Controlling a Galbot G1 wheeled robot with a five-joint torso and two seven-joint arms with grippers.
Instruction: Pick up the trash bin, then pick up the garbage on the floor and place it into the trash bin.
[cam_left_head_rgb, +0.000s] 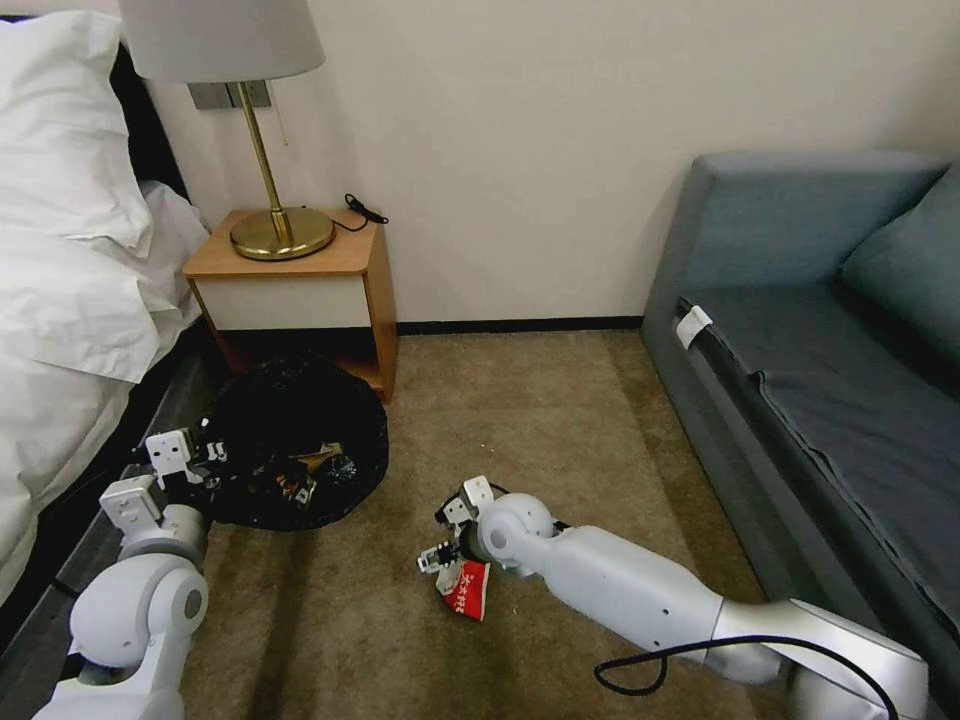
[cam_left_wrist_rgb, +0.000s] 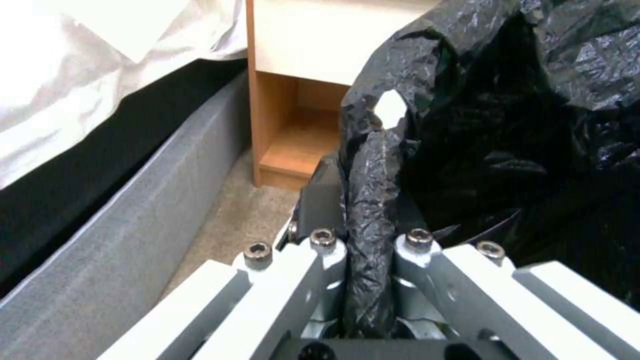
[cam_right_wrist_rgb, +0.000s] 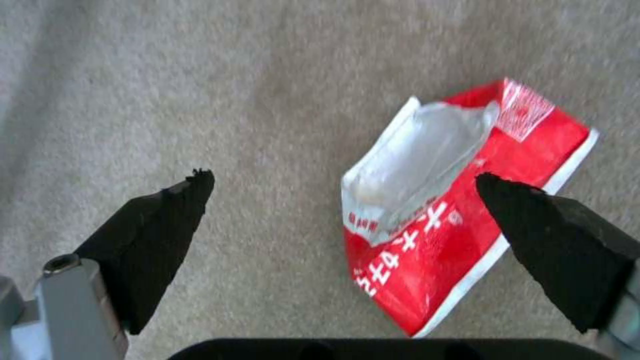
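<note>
Sofa (cam_left_head_rgb: 830, 330): grey-blue fabric, boxy, along the right side, 3 o'clock in head view. Bed (cam_left_head_rgb: 70, 250): white crumpled linen over a dark frame, 9 o'clock. Carpet (cam_left_head_rgb: 520, 420): beige, short pile, matte. Nightstand (cam_left_head_rgb: 300, 290): wood veneer box with a white front panel, 11 o'clock, brass lamp (cam_left_head_rgb: 270, 130) with grey shade on top.

Bin (cam_left_head_rgb: 290, 440): low and round, lined with glossy wrinkled black bag, sits in front of the nightstand. A few litter bits (cam_left_head_rgb: 315, 470) lie inside, one looks gold-brown; the rest too small to tell.

Left gripper (cam_left_head_rgb: 195, 460) is at the bin's 9 o'clock rim. In the left wrist view its jaws are closed tight on a bunched fold of the bag (cam_left_wrist_rgb: 367, 200) over the rim; a white spot of the bin body shows through a hole in the film.

Right gripper (cam_left_head_rgb: 448, 535) is low over the carpet at 6 o'clock, arm stretched in from the lower right. Jaws spread wide, black wedge-shaped pads (cam_right_wrist_rgb: 167, 235).

Wrapper (cam_right_wrist_rgb: 460, 200): flat red-and-white foil pack, clear crinkled flap on top, white print, lying on the carpet. It sits off-centre between the jaws: one pad overlaps its edge in the wrist view, the other pad is well apart from it over bare carpet. Contact with the near pad: cannot tell.
</note>
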